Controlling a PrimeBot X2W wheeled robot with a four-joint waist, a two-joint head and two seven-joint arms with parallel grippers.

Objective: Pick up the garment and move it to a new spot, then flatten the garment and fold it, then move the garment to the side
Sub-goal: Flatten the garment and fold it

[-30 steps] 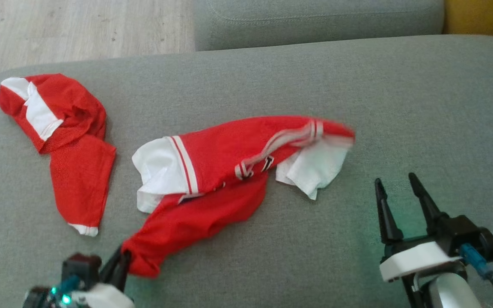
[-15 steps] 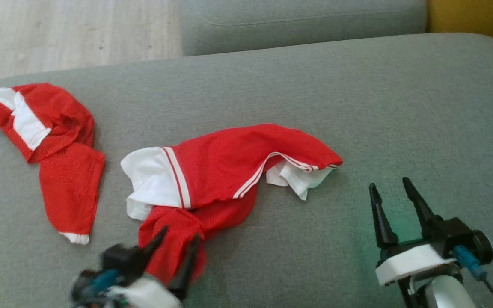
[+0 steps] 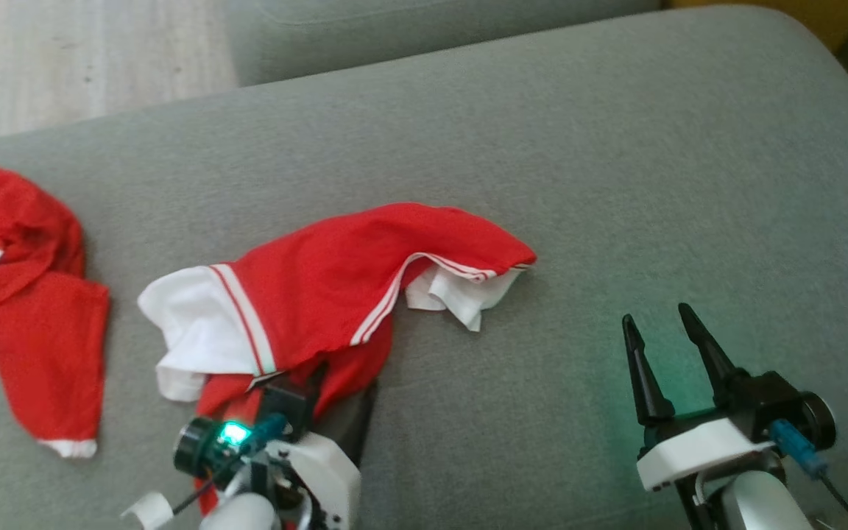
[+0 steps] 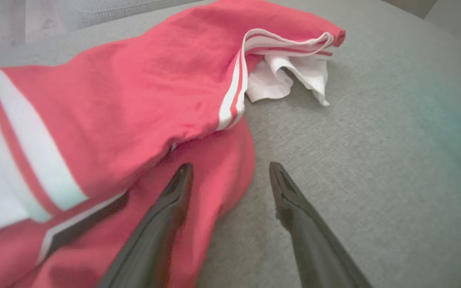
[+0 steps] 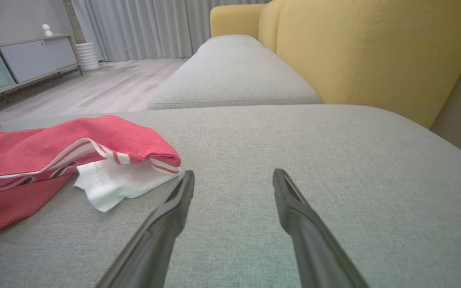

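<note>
You have the red-and-white garment crumpled on the grey cushion, left of centre; a second red garment lies further left, cut off by the frame edge; your left gripper is spread and empty, one finger over the red cloth, its fingers hard to make out from the head; your right gripper gapes over bare cushion, well apart.
</note>
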